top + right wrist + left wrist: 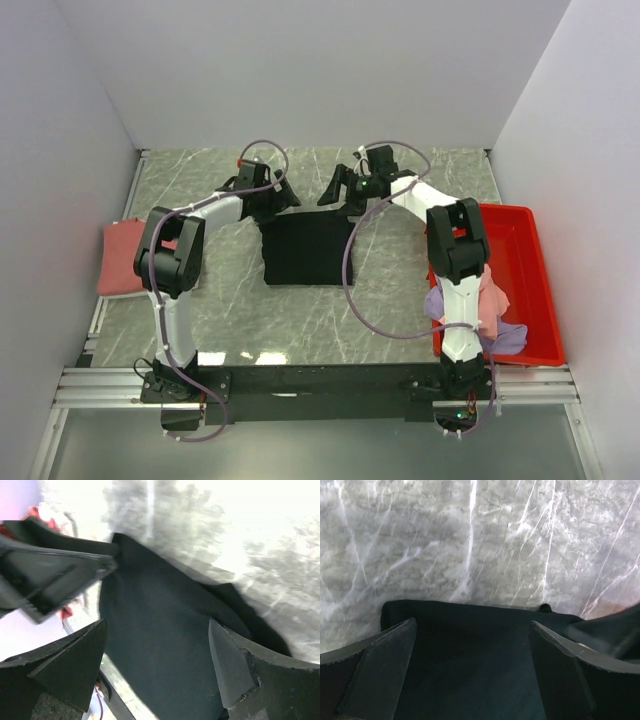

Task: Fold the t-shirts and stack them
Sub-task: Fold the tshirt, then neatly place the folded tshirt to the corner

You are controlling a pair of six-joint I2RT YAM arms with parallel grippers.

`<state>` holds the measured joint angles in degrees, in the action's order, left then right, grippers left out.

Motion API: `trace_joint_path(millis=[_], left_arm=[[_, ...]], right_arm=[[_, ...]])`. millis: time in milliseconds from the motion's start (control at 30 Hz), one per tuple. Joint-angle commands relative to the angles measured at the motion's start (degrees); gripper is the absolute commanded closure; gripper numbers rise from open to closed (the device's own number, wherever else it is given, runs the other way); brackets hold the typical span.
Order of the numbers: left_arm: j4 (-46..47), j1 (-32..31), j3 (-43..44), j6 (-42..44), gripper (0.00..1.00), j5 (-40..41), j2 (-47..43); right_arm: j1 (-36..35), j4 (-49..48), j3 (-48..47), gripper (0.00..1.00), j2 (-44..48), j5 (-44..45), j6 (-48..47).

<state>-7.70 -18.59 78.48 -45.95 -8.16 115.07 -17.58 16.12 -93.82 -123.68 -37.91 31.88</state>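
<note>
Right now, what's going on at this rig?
Both arms are at the black t-shirt, which lies folded in the middle of the table. The left arm and right arm reach over its far edge, jaws open, gripping nothing. A folded salmon-red t-shirt lies at the left edge. A pink t-shirt and a lavender t-shirt sit crumpled in the red bin on the right.

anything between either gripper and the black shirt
Nothing visible. The left gripper and right gripper both hang open just above the far edge of the black shirt, with only cloth showing between their fingers.
</note>
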Motion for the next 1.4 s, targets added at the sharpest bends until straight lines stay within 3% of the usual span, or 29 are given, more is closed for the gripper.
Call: trace_joint_path(millis=[0, 300, 500, 933, 1067, 1367], left_arm=[[2.0, 0.4, 2.9, 0.2, 0.01, 0.9, 0.9], [2.1, 1.2, 3.5, 0.9, 0.0, -0.9, 0.7], [2.3, 0.8, 0.8, 2.0, 0.0, -0.9, -8.7], [-3.9, -0.9, -22.2, -0.3, 0.0, 12.3, -29.7], [-4.3, -1.0, -24.0, -0.7, 0.01, 12.3, -29.4], [-1.0, -2.2, -22.5, 1.4, 0.01, 7.8, -21.6]], right_arm=[[0.3, 1.5, -2.9, 0.12, -3.0, -0.1, -0.1], [0.4, 4.8, -6.4, 0.12, -4.9, 2.3, -1.3], [0.3, 7.3, -6.4, 0.1, 3.8, 5.6, -3.9], [0.3, 1.6, 30.7, 0.08, 45.2, 28.7, -2.0], [0.3, 1.6, 38.1, 0.07, 56.6, 31.9, -0.8], [0.3, 5.8, 44.3, 0.07, 65.0, 32.3, -3.2]])
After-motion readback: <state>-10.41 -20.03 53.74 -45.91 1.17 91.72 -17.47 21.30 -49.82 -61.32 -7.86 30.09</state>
